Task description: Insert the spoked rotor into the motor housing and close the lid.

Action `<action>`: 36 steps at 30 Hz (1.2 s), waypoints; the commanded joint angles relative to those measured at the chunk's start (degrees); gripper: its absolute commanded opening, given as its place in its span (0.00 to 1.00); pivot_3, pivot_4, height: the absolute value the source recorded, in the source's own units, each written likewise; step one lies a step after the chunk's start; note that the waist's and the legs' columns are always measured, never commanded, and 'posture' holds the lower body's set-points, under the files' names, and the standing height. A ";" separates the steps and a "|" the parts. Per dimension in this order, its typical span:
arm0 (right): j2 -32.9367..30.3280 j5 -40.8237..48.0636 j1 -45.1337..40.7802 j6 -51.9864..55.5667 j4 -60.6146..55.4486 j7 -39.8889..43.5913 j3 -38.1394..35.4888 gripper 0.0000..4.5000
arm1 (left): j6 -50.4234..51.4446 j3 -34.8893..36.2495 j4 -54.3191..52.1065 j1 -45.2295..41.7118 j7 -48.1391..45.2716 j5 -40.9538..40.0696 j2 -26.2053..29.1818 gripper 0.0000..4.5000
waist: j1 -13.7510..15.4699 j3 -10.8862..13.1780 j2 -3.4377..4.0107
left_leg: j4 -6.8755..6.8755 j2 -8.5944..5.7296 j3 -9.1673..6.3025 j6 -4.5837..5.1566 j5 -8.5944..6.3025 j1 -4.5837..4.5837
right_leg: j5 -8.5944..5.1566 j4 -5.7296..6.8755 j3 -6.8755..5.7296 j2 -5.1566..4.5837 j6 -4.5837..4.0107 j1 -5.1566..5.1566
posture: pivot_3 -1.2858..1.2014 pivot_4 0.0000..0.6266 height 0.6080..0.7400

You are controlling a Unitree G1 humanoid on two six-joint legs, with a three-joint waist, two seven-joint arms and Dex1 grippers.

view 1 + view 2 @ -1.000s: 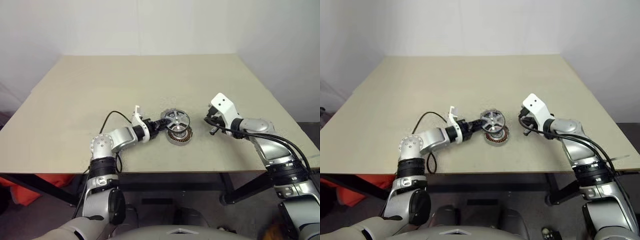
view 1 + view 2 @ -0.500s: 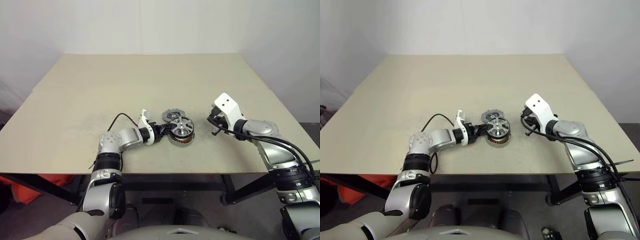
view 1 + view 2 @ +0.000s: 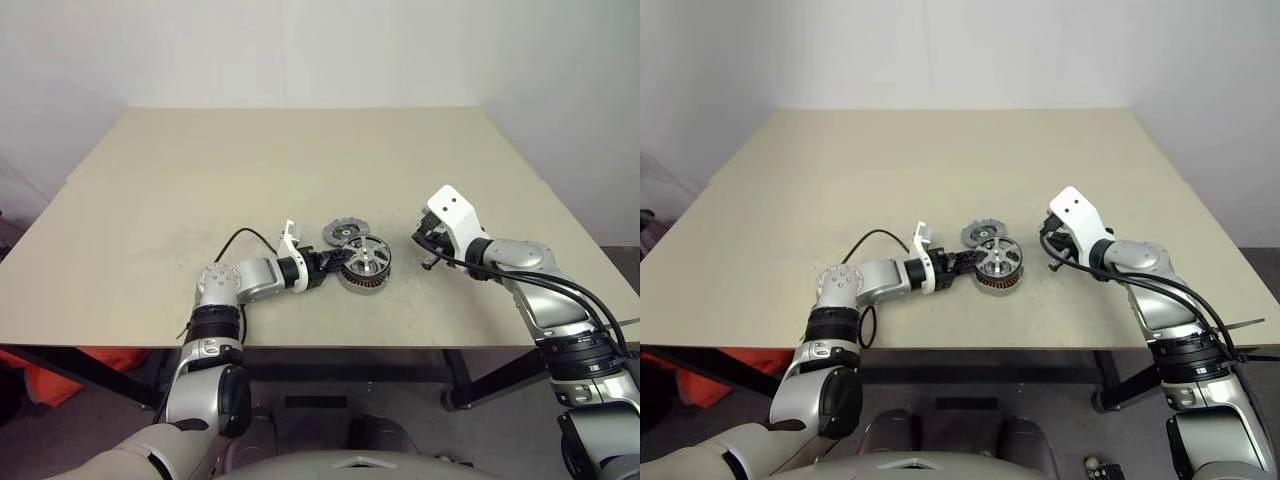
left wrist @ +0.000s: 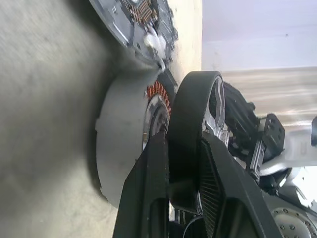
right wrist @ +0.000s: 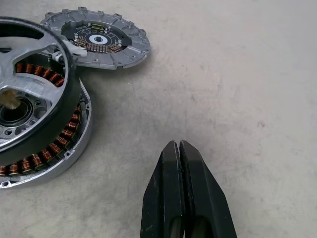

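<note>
**Rotor tilted over the housing, lid waiting behind**

Nearest, the left end effector (image 3: 327, 266) pinches the dark rim of the spoked rotor (image 3: 364, 259) between narrowly parted fingers, probably to steer it down onto the windings. The rotor leans, its axis tipped off vertical, one edge resting on the motor housing (image 3: 360, 279), which sits flat mid-worktop (image 3: 150, 190). The right end effector (image 5: 183, 198) hovers beside, fully closed and empty. Just beyond lies the lid (image 3: 343, 231), flat.
</note>
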 commanded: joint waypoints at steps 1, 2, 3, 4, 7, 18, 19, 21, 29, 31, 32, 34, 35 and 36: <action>0.11 -0.20 -1.76 -0.97 -0.69 -0.20 -0.74 0.00 | 1.12 0.29 -2.02 -0.73 -0.94 -0.86 -0.15 0.10 | 0.00 0.00 0.00 | 0.00 0.00 0.00 0.00 0.00 0.01 | 0.00 0.00 0.00 0.00 0.00 0.00 | 0.52 0.00 1.00; 0.17 -0.17 -1.76 -0.98 -0.71 -0.21 -0.77 0.00 | 1.15 0.09 -1.92 -0.70 -0.85 -0.46 -0.14 0.10 | 0.00 0.00 0.00 | 0.00 0.00 0.00 -0.01 0.00 0.01 | 0.00 0.00 0.00 0.00 0.00 0.00 | 0.52 0.00 1.00; 0.23 -0.17 -1.75 -1.00 -0.71 -0.23 -0.81 0.00 | 1.08 0.00 -1.77 -0.70 -0.76 -0.12 -0.16 0.10 | 0.00 0.00 0.00 | 0.00 0.00 0.00 -0.01 0.01 0.02 | 0.00 0.00 0.00 0.00 0.00 0.00 | 0.52 0.00 1.00; 0.28 -0.18 -1.79 -0.99 -0.70 -0.26 -0.82 0.00 | 0.84 -0.17 -1.63 -0.74 -0.69 0.38 -0.09 0.10 | 0.00 0.00 0.00 | 0.00 0.00 0.00 -0.01 0.01 0.01 | 0.00 0.00 0.00 0.00 0.00 0.00 | 0.52 0.00 1.00; 0.32 -0.19 -1.74 -0.94 -0.79 -0.33 -0.90 0.00 | 0.22 -0.23 -1.35 -0.82 -0.74 1.20 -0.03 0.10 | 0.01 0.00 0.00 | 0.00 0.00 0.00 -0.01 0.01 0.02 | 0.00 0.00 0.00 0.00 0.01 0.01 | 0.52 0.00 1.00; 0.52 -0.29 -2.17 -1.06 -0.38 -0.26 -0.66 0.00 | -1.02 0.43 -1.85 -0.63 -0.93 1.82 0.13 0.10 | -0.01 0.00 0.01 | 0.01 0.00 0.00 -0.04 0.03 0.17 | -0.02 0.01 0.00 0.01 0.07 0.12 | 0.52 0.00 1.00; 0.53 -0.31 -2.21 -1.10 -0.34 -0.23 -0.64 0.00 | -0.99 0.45 -1.94 -0.59 -0.88 1.81 0.10 0.10 | -0.01 0.00 0.01 | 0.01 0.00 0.00 -0.04 0.03 0.17 | -0.02 0.01 0.00 0.01 0.07 0.12 | 0.52 0.00 1.00; 0.54 -0.32 -2.26 -1.15 -0.28 -0.15 -0.62 0.00 | -0.88 0.48 -2.17 -0.52 -0.81 1.79 0.09 0.10 | -0.01 0.00 0.01 | 0.00 0.00 0.00 -0.04 0.03 0.17 | -0.01 0.01 0.00 0.01 0.04 0.12 | 0.52 0.00 1.00; 0.65 -0.37 -2.22 -1.09 -0.40 -0.25 -0.63 0.00 | -0.19 -0.34 -3.41 -0.17 -1.38 2.28 0.27 0.26 | -0.01 0.00 0.01 | 0.00 0.01 0.00 -0.04 0.02 0.16 | 0.01 0.01 0.00 0.01 0.02 0.12 | 0.52 0.00 1.00; 0.66 -0.39 -2.25 -1.06 -0.37 -0.30 -0.65 0.00 | 0.03 -0.36 -3.71 -0.09 -1.46 2.37 0.25 0.40 | 0.00 -0.01 0.01 | 0.00 0.01 0.00 -0.04 0.02 0.16 | 0.01 0.01 0.00 0.01 0.02 0.12 | 0.52 0.00 1.00; 0.67 -0.39 -2.27 -1.05 -0.35 -0.31 -0.66 0.00 | 0.15 -0.32 -3.90 -0.08 -1.44 2.35 0.24 0.47 | 0.00 -0.01 0.01 | 0.00 0.01 0.01 -0.04 0.02 0.18 | 0.01 0.01 0.00 0.00 0.02 0.14 | 0.52 0.00 1.00; 0.68 -0.40 -2.29 -1.07 -0.32 -0.31 -0.66 0.00 | 0.30 -0.18 -4.50 -0.08 -1.49 2.15 0.32 0.53 | 0.00 -0.01 0.02 | 0.00 0.01 0.00 -0.04 0.02 0.28 | 0.00 0.01 0.00 0.00 0.02 0.24 | 0.52 0.00 1.00; 0.68 -0.41 -2.30 -1.08 -0.31 -0.30 -0.65 0.00 | 0.35 -0.08 -4.81 -0.09 -1.51 2.01 0.41 0.53 | -0.01 -0.01 0.02 | 0.00 0.01 0.01 -0.04 0.02 0.36 | -0.01 0.01 0.00 0.01 0.05 0.31 | 0.52 0.00 1.00; 0.69 -0.40 -2.31 -1.10 -0.30 -0.28 -0.65 0.00 | 0.38 -0.02 -5.10 -0.08 -1.58 1.91 0.50 0.53 | -0.03 -0.01 0.02 | 0.00 0.01 0.01 -0.04 0.02 0.41 | -0.09 0.01 0.00 0.01 0.18 0.35 | 0.52 0.00 1.00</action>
